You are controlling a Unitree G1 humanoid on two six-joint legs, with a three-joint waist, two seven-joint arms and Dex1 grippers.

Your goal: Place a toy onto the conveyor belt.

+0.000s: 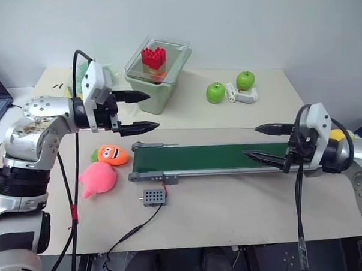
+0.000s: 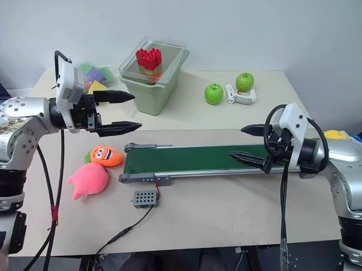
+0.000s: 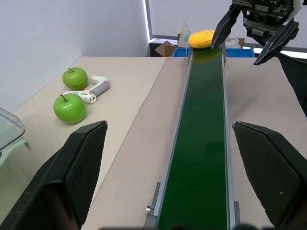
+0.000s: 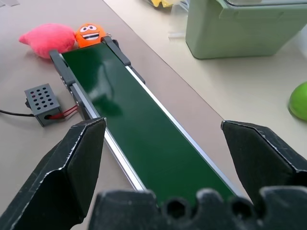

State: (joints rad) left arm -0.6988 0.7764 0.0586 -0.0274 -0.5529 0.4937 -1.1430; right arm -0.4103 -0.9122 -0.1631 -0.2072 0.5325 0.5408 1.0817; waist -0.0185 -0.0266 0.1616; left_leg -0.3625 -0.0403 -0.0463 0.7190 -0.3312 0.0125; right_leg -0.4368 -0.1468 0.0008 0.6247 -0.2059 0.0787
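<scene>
The conveyor belt [image 1: 210, 158] runs left to right across the table's middle, its dark green surface bare along the stretch I see. The yellow toy [image 3: 201, 38] lies at the belt's right end, behind my right wrist; a sliver of it [image 1: 337, 135] shows there. I cannot tell whether it rests on the belt or just past it. My right gripper [image 1: 250, 141] hovers open over the belt's right part, pointing left, with nothing between its fingers. Above and just left of the belt's left end, my left gripper [image 1: 153, 111] is open and empty, pointing right.
An orange plush [image 1: 113, 155] and a pink plush [image 1: 98, 179] lie by the belt's left end. A small grey box [image 1: 154, 196] with a cable sits in front. Behind are a green bin [image 1: 156, 89] holding red blocks, two green apples [image 1: 215, 92], and a white device [image 1: 241, 94].
</scene>
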